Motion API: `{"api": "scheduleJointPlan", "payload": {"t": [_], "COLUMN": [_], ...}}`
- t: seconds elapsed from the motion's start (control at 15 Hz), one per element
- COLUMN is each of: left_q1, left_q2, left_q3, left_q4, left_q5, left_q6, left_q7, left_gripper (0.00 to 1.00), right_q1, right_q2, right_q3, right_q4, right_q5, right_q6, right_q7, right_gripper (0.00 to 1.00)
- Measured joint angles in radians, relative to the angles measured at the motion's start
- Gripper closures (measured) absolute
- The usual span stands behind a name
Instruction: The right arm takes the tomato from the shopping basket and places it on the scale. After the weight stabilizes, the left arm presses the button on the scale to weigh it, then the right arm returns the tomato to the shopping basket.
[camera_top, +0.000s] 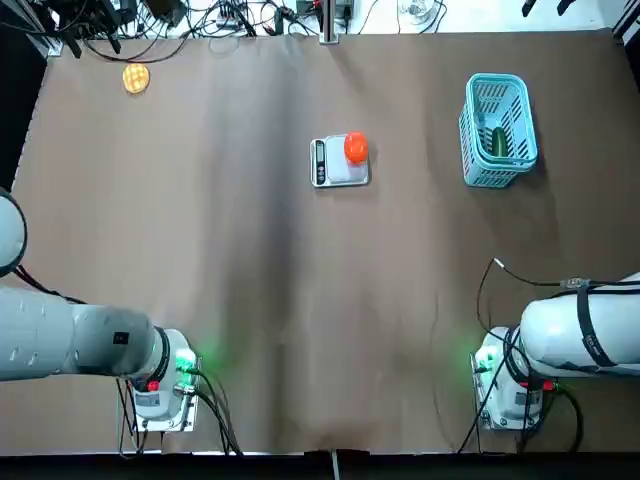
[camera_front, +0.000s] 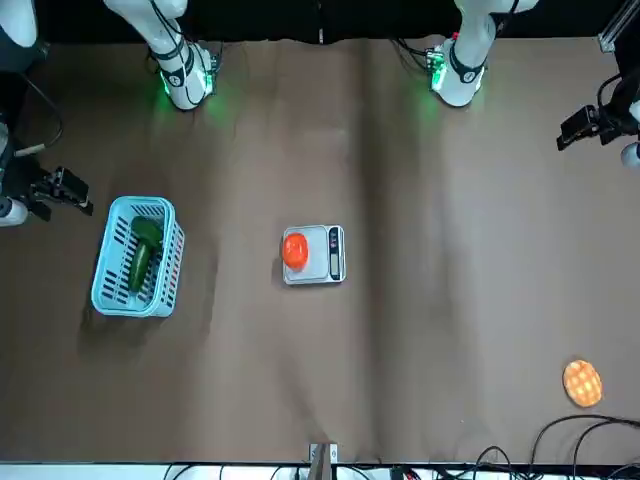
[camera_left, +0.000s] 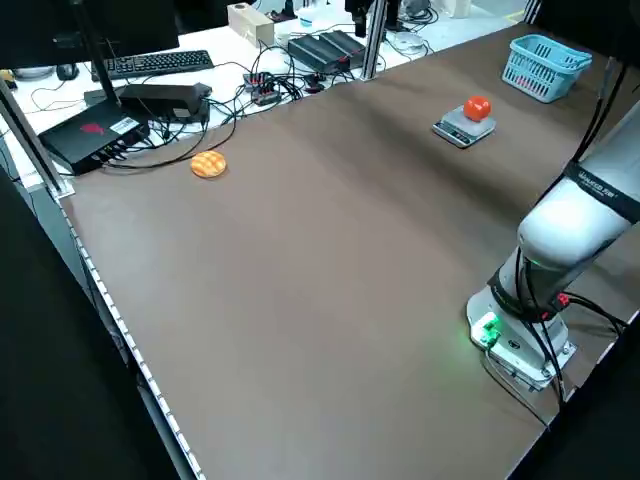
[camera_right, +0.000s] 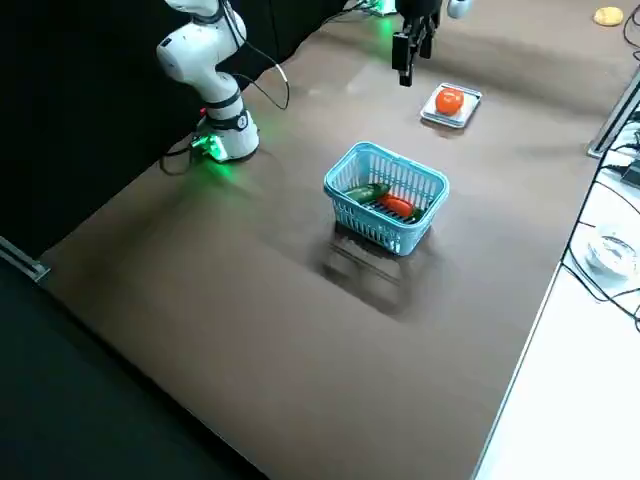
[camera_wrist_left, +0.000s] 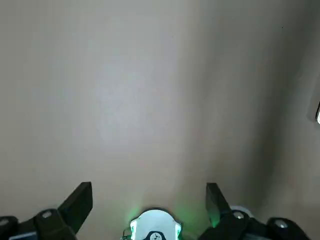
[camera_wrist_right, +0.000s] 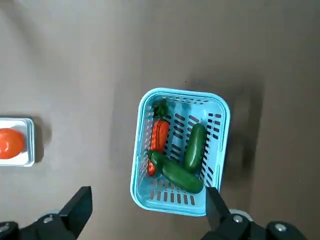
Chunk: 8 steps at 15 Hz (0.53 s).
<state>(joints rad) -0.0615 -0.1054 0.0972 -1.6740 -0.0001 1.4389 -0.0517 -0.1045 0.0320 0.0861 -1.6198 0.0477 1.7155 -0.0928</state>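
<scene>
Find tomato (camera_top: 356, 148) resting on scale (camera_top: 340, 172), off-centre, opposite the control strip (camera_top: 319, 162). Note right gripper (camera_wrist_right: 149, 192) released and empty, raised over the table near shopping basket (camera_wrist_right: 142, 150). Record left gripper (camera_wrist_left: 149, 189) likewise spread, empty, above the table's left side. Count carrot (camera_wrist_right: 159, 136) and two green vegetables (camera_wrist_right: 195, 147) inside basket.
</scene>
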Motion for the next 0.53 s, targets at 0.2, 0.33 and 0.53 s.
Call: {"api": "scheduleJointPlan", "payload": {"t": [0.2, 0.33, 0.53], "left_q1": [-0.002, -0.003, -0.003], "left_q2": [-0.005, -0.007, -0.008], "left_q3": [0.000, 0.000, 0.000], "left_q4": [0.000, 0.001, 0.003], "left_q5": [0.000, 0.000, 0.000], "left_q6": [-0.001, -0.001, -0.001], "left_q7": [-0.008, -0.009, -0.009], "left_gripper": [0.00, 0.00, 0.00], "right_q1": [0.000, 0.000, 0.000], "right_q2": [0.000, 0.000, 0.000], "right_q3": [0.000, 0.000, 0.000], "right_q4": [0.000, 0.000, 0.000], "right_q5": [0.000, 0.000, 0.000], "right_q6": [0.000, 0.000, 0.000], "right_q7": [0.000, 0.000, 0.000], "right_gripper": [0.00, 0.00, 0.00]}}
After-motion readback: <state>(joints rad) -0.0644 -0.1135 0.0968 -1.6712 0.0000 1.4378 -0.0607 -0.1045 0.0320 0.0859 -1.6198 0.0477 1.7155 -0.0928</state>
